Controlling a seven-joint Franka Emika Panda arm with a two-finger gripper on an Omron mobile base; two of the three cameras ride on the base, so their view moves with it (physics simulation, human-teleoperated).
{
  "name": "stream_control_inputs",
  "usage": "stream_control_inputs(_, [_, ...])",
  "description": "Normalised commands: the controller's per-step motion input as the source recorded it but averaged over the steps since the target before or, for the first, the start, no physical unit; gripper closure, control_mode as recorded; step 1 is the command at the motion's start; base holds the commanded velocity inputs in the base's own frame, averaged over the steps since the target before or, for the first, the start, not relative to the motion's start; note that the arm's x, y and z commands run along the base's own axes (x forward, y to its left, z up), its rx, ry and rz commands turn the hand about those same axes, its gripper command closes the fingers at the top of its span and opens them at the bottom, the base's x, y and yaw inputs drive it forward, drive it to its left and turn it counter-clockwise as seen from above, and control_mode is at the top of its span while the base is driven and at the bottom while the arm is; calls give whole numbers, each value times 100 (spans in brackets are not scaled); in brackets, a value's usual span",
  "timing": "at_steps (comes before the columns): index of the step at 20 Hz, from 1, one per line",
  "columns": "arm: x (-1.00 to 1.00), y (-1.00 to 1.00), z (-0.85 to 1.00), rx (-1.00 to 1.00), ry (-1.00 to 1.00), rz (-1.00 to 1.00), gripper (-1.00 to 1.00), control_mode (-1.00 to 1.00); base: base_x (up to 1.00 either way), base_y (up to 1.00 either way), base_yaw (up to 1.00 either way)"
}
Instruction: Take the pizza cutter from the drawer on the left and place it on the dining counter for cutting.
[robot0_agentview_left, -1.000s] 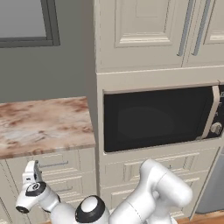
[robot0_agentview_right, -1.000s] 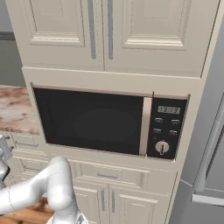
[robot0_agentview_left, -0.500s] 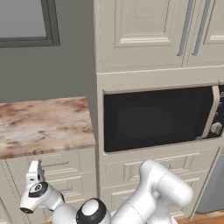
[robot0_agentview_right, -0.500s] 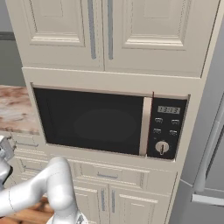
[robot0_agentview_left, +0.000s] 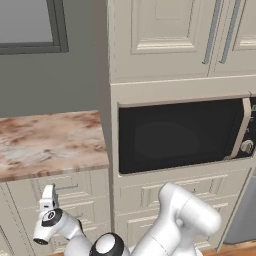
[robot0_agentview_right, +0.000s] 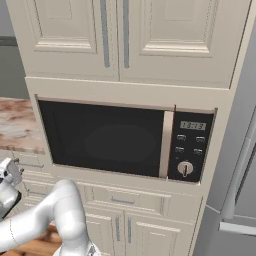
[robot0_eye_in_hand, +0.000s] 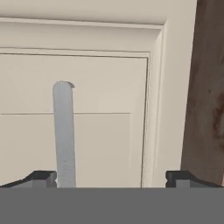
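Pincer (robot0_eye_in_hand: 111, 177) stood spread wide, holding nothing, close before the closed drawer (robot0_eye_in_hand: 100, 109); its silver bar handle (robot0_eye_in_hand: 64, 131) lay just inside one fingertip (robot0_eye_in_hand: 41, 177).

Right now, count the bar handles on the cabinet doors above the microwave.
2. The left handle and the right handle stand upright side by side, directly above the microwave. Both are in plain sight, and none seems hidden.
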Motion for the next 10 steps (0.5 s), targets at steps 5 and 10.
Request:
stream_control_inputs(5, [0,-27,-55,0,-11,0,-100,-100,0,0,0])
stream_control_inputs(10, [1,-16,-52,0,-11,0,-100,-100,0,0,0])
